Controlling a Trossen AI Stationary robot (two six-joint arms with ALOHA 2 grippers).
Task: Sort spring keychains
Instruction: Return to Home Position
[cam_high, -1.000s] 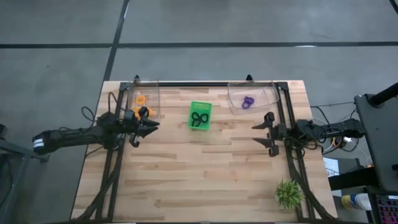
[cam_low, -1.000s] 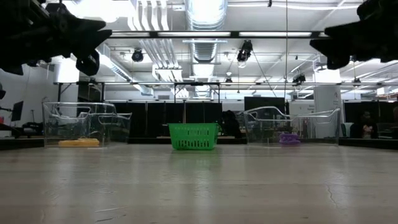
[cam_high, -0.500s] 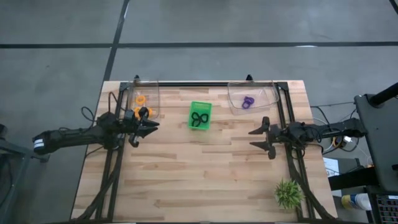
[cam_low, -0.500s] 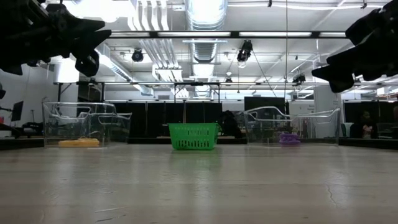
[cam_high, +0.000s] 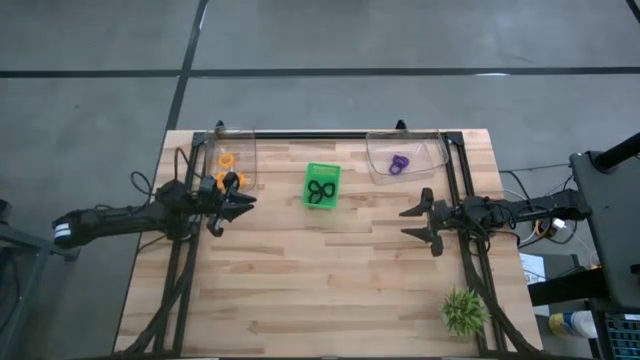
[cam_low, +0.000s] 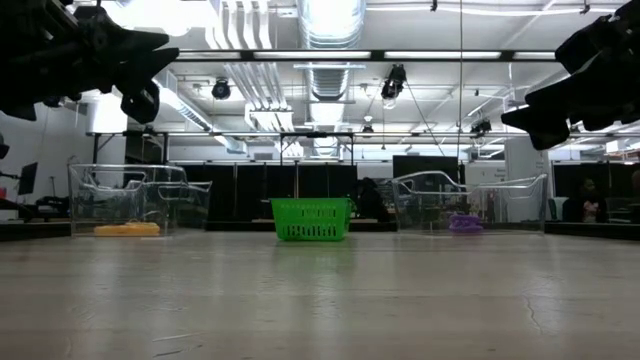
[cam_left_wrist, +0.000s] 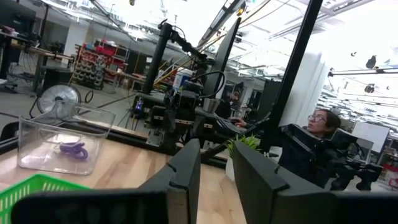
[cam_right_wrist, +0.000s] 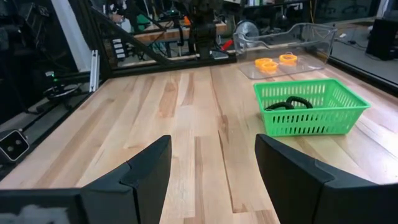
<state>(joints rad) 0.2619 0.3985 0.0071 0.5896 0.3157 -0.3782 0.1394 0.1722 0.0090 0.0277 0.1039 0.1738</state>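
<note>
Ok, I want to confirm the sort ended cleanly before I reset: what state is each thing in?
Left gripper: slightly open, empty, raised.
Right gripper: half open, empty, raised.
Basket: upright, holds the black keychains.
Left bin: upright, holds the orange keychains.
Right bin: upright, holds the purple keychains.
Plant: upright, clear of both arms.
</note>
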